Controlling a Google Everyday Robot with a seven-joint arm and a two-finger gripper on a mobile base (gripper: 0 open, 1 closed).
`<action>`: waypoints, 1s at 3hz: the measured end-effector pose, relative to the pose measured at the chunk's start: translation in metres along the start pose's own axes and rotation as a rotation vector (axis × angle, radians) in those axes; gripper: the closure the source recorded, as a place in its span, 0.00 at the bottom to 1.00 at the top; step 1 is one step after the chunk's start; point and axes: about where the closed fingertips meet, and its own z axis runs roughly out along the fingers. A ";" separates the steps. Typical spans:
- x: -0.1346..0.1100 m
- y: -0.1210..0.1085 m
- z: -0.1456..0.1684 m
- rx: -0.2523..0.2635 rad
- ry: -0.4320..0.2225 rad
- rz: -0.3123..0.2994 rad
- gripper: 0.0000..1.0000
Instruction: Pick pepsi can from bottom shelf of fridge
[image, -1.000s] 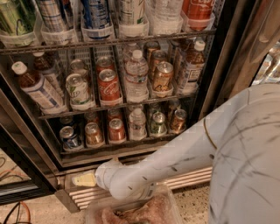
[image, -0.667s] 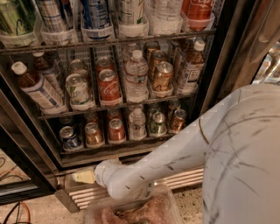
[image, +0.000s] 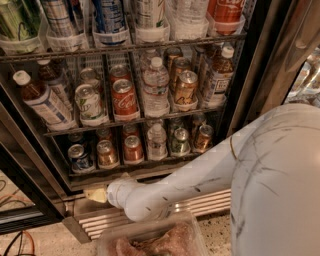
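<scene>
The fridge (image: 30, 150) stands open in front of me, with wire racks full of drinks. The pepsi can (image: 78, 158), dark blue with a silver top, stands at the far left of the bottom shelf (image: 150, 166). Beside it on that shelf are a gold-brown can (image: 106, 153), a red can (image: 133, 148), a water bottle (image: 156, 141), a green can (image: 180, 141) and another brown can (image: 203, 137). My white arm reaches in from the right. My gripper (image: 96, 193), with its pale yellow tip, is just below the shelf's front edge, under and slightly right of the pepsi can, apart from it.
The ribbed steel grille (image: 200, 202) runs along the fridge base behind my arm. The middle shelf holds a red cola can (image: 124, 97), bottles and other cans. The door frame (image: 260, 65) stands at the right. A clear tub (image: 155, 240) sits on the floor below my arm.
My gripper has moved a little towards the front edge of the bottom shelf. The cans have not moved.
</scene>
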 end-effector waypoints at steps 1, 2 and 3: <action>-0.015 0.013 0.010 -0.069 -0.019 -0.042 0.14; -0.030 0.030 0.017 -0.134 -0.030 -0.097 0.20; -0.040 0.044 0.022 -0.168 -0.034 -0.152 0.20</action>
